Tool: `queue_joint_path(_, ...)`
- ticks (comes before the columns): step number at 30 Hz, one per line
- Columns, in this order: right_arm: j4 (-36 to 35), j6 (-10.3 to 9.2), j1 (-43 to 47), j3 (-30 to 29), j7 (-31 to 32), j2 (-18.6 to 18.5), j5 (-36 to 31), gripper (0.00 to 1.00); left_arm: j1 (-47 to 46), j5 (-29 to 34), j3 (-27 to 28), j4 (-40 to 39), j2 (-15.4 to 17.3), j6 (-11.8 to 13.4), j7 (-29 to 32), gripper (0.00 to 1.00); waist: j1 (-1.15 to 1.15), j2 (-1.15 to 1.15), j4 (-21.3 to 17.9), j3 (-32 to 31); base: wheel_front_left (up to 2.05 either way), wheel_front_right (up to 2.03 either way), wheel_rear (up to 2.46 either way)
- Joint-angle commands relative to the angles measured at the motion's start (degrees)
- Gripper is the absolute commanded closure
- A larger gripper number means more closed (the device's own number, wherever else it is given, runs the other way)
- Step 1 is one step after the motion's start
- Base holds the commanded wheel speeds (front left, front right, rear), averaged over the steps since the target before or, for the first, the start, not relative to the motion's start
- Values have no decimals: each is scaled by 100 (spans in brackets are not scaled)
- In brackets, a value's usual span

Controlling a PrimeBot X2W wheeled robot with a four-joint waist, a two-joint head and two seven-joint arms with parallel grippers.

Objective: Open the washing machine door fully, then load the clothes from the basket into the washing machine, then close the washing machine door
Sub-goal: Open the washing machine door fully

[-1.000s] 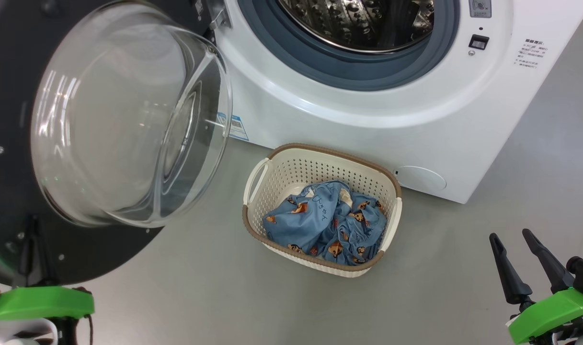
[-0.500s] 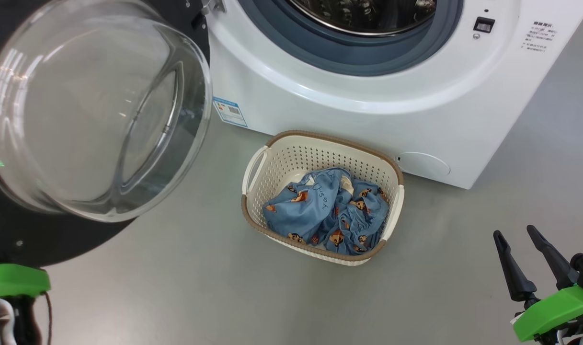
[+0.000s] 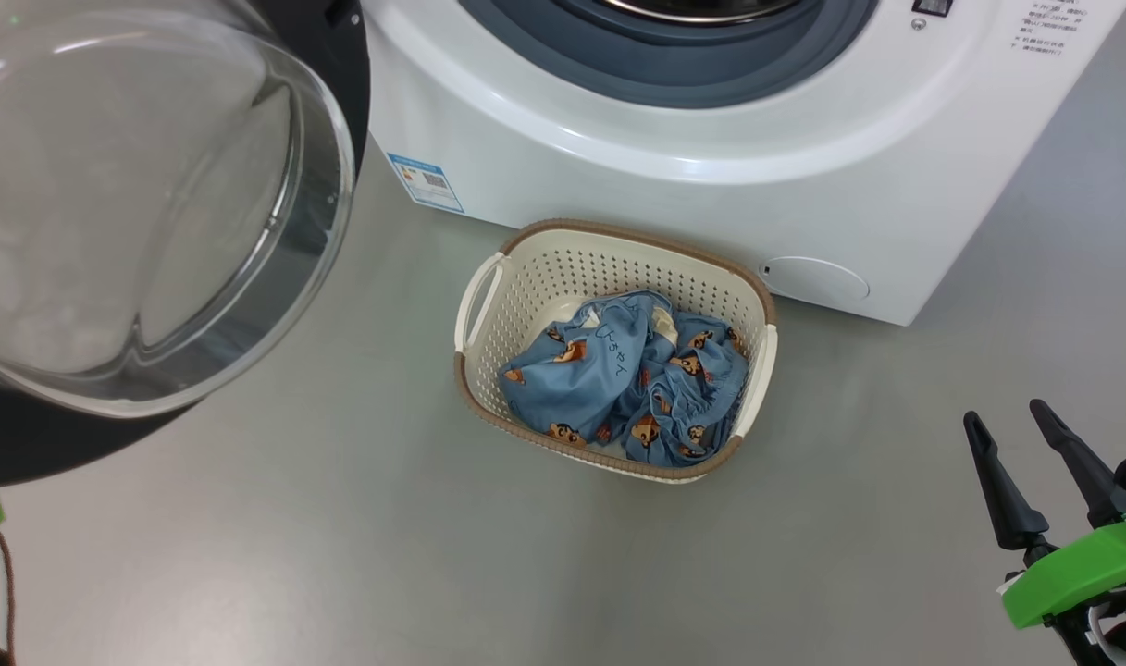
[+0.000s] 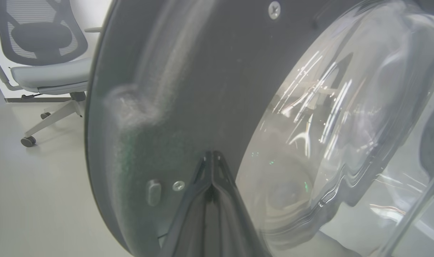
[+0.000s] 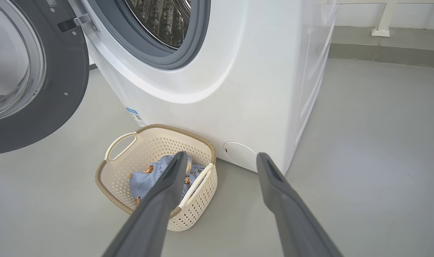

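Head view: door [image 3: 137, 213] wider open.

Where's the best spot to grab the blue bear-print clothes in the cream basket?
Probably the raised crumpled fold mid-heap of the light blue bear-print clothes, from straight above: the walls of the cream perforated plastic basket block every side.

The round washing machine door, glossy black rim and clear glass bowl [image 3: 146, 213], runs off our head view's left and top edges. The white front-loading washing machine [image 3: 674, 185] is cut at the drum. Its small blue label sticker [image 3: 424, 182]: print too small for us. Light blue bear-print clothes [image 3: 618, 375] bury their lower folds in the cream perforated plastic basket [image 3: 618, 264]. Whether the dark-fingered left hand [image 4: 211, 155] touches the door, we can't tell.
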Motion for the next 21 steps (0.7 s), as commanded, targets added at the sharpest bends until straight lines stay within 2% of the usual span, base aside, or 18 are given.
queue_joint_path(1, -135, 8, -90, 126, -74, -136, -89, 0, -234, 62, 284, -9, 481, 5, -36, 100, 0, 0, -33, 66, 0, 0, 0)
queue_joint_path(21, -156, 8, -386, 223, -74, -281, -126, 0, -1086, 318, 931, 949, 1067, -128, -36, 100, 0, 0, -234, 501, 0, 0, 0)
